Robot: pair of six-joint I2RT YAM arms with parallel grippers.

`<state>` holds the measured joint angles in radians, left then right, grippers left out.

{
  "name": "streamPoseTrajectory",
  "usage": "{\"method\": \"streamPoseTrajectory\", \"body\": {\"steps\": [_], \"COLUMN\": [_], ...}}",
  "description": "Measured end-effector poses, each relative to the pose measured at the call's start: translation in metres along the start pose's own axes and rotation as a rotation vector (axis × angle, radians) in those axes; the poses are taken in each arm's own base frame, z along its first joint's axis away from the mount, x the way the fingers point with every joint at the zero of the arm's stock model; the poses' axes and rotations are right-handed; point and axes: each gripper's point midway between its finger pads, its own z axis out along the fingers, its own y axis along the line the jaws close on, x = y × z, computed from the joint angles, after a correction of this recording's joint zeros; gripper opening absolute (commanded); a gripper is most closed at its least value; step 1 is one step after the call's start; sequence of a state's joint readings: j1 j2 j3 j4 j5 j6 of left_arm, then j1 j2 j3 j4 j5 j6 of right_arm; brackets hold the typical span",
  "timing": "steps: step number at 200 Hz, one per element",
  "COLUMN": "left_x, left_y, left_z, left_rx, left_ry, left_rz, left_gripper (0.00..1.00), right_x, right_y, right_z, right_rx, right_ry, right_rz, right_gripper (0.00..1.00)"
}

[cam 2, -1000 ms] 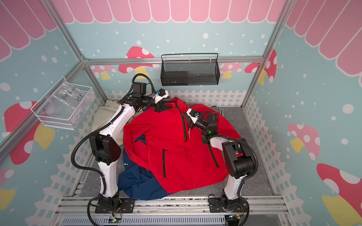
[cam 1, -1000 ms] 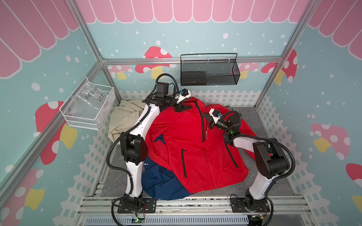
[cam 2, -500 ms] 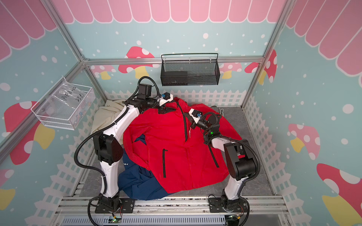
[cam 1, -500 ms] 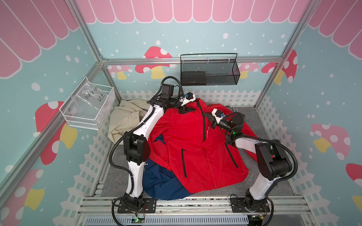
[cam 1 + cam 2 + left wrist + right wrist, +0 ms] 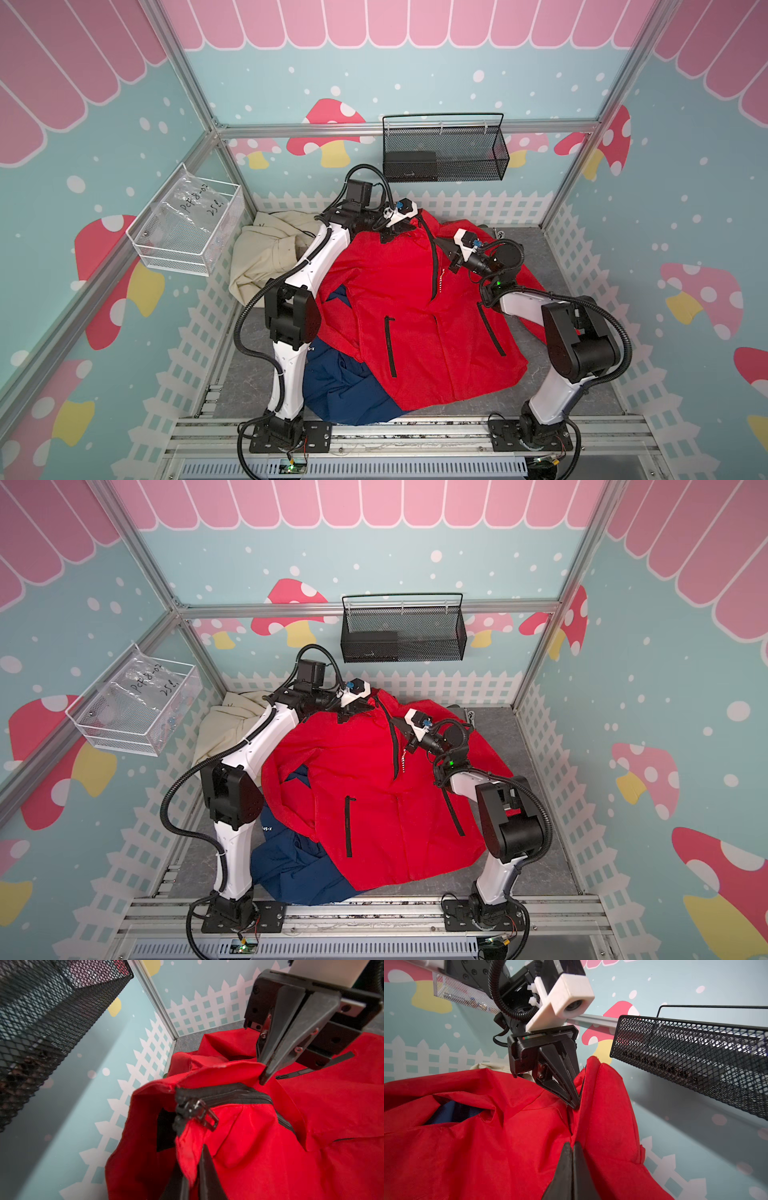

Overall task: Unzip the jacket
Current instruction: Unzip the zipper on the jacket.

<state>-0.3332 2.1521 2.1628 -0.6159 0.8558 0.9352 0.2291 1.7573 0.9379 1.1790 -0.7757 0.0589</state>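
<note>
The red jacket point(image 5: 415, 316) is lying spread on the counter point(image 5: 536, 245), and the left jaws and the right jaws, both fully closed, are pinching its fabric at the collar near the zipper pull point(image 5: 204, 1113).

The red cloth jacket point(image 5: 407, 299) is a finely woven fabric, matt with a faint sheen along its folds. Its black zipper point(image 5: 228, 1095) has a coarse woven tape and a shiny, dark metal pull point(image 5: 204, 1114). The black metal mesh basket point(image 5: 465, 153) looks matt and rough. The white wire basket point(image 5: 174, 253) holds a glossy, crinkled clear plastic bag point(image 5: 195, 203). The beige cloth garment point(image 5: 266, 253) and the navy blue cloth garment point(image 5: 345, 390) are matt. The grey tabletop point(image 5: 534, 245) has a mottled, stone-like finish. The right gripper point(image 5: 265, 1078) has matt black plastic fingers point(image 5: 291, 1026), lightly scuffed.
</note>
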Motion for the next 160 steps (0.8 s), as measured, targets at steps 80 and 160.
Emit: {"method": "streamPoseTrajectory", "body": {"steps": [80, 160], "left_x": [-0.014, -0.014], "left_y": [0.003, 0.001], "left_z": [0.000, 0.004], "left_rx": [-0.025, -0.036], "left_ry": [0.021, 0.064], "left_rz": [-0.020, -0.020], "left_gripper": [0.00, 0.00], "right_x": [0.005, -0.022], "right_y": [-0.009, -0.003], "right_z": [-0.008, -0.010], "right_rx": [-0.022, 0.037], "right_ry": [-0.053, -0.026], "right_rz": [0.188, 0.104], "right_gripper": [0.02, 0.55]}}
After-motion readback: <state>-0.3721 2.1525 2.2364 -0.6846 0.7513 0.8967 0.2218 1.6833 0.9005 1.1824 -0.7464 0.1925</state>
